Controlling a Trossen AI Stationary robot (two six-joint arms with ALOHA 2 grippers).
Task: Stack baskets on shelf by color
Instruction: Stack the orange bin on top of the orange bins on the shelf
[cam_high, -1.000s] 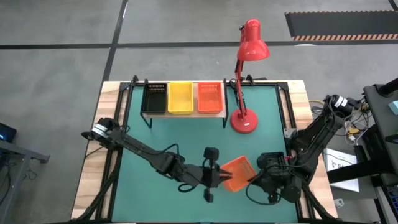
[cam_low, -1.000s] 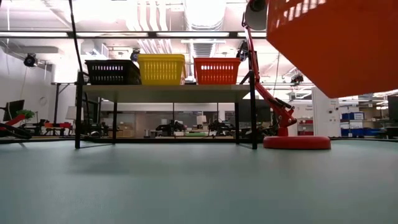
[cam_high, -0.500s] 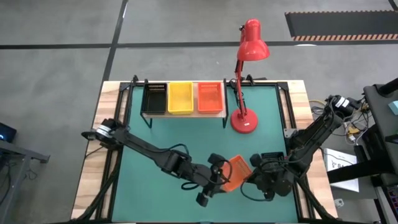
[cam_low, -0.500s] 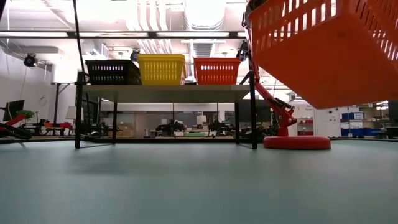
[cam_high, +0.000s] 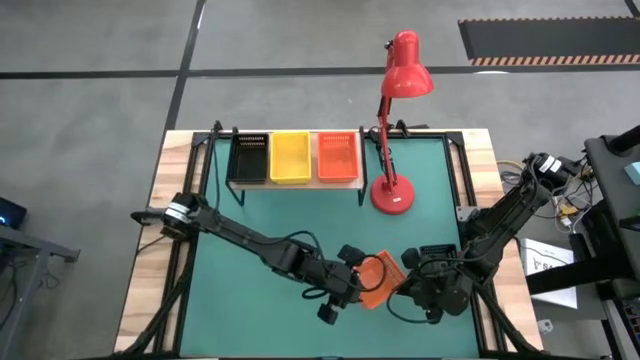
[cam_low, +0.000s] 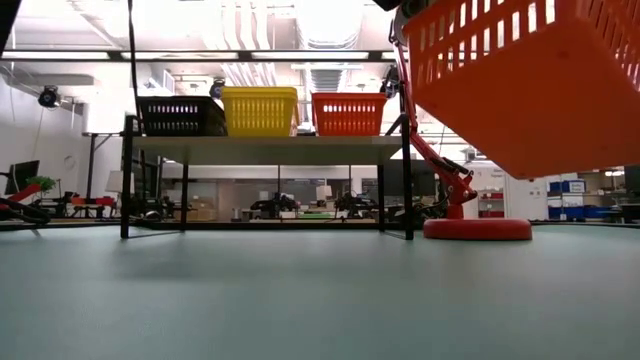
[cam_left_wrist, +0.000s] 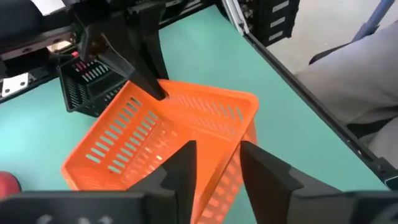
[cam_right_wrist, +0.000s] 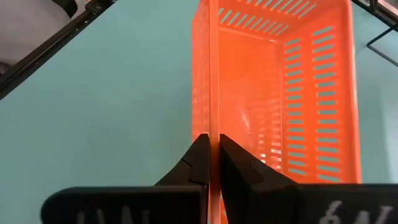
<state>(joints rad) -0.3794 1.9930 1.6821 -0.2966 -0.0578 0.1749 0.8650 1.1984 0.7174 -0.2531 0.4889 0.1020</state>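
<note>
An orange-red basket (cam_high: 373, 282) hangs tilted above the table's near right part. My right gripper (cam_high: 405, 283) is shut on it from the right. My left gripper (cam_left_wrist: 219, 163) is open at the basket's left end, one finger inside that wall (cam_left_wrist: 219, 177) and one outside. On the shelf (cam_low: 265, 146) at the far edge a black basket (cam_high: 249, 157), a yellow basket (cam_high: 290, 157) and an orange-red basket (cam_high: 337, 156) rest side by side on their bottoms. My right gripper pinches the rim of one side wall (cam_right_wrist: 213, 118) near a corner, one finger inside the basket and one outside. The fingers come slanting down from the table's right. The basket is lifted clear and tilted (cam_low: 530, 80). My left gripper: I cannot tell whether its fingers touch the wall between them.
A red desk lamp stands with its round base (cam_high: 392, 196) right of the shelf, its arm leaning toward the far edge. The green table top (cam_high: 260, 215) lies bare between the shelf and the arms.
The held basket has tipped and sunk a little, so the low view now shows its slotted side wall rather than mostly its bottom. My left gripper has turned at the wrist and come down, closer in on the basket's left end.
</note>
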